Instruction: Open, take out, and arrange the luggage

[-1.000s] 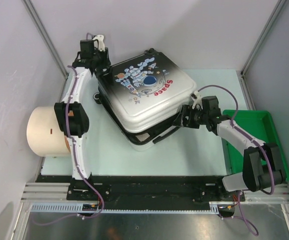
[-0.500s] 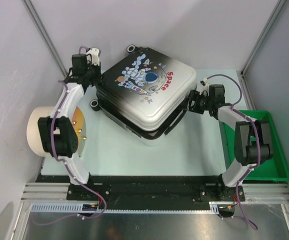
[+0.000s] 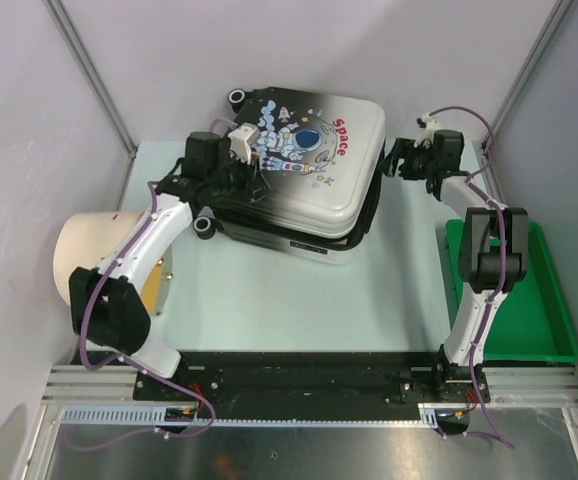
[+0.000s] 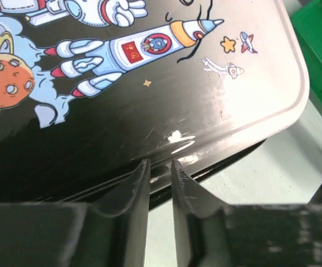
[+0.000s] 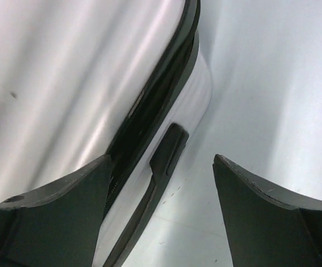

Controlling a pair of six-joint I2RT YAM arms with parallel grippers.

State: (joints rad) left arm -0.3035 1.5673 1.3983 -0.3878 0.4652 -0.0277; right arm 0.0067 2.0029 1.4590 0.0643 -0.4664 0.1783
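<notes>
The luggage (image 3: 304,175) lies flat at the back middle of the table, astronaut print up. Its two shells rest together with a dark gap along the seam (image 5: 150,111). My left gripper (image 3: 241,160) hovers over its left side. In the left wrist view the left gripper (image 4: 159,165) stands at the black rim of the luggage (image 4: 150,100), its jaws only a thin slit apart with nothing seen between them. My right gripper (image 3: 394,160) is open at the luggage's right side. In the right wrist view the right gripper (image 5: 162,158) straddles the black side handle (image 5: 169,146).
A green bin (image 3: 529,300) stands at the right edge, under the right arm. A beige cylinder (image 3: 89,260) lies at the left edge beside the left arm. Grey walls close in on the table behind the luggage and on both sides.
The luggage has swung round and slid toward the back wall. My left gripper has come from its back-left corner to its left front, jaws drawn closer. The right gripper followed back and right, still open.
</notes>
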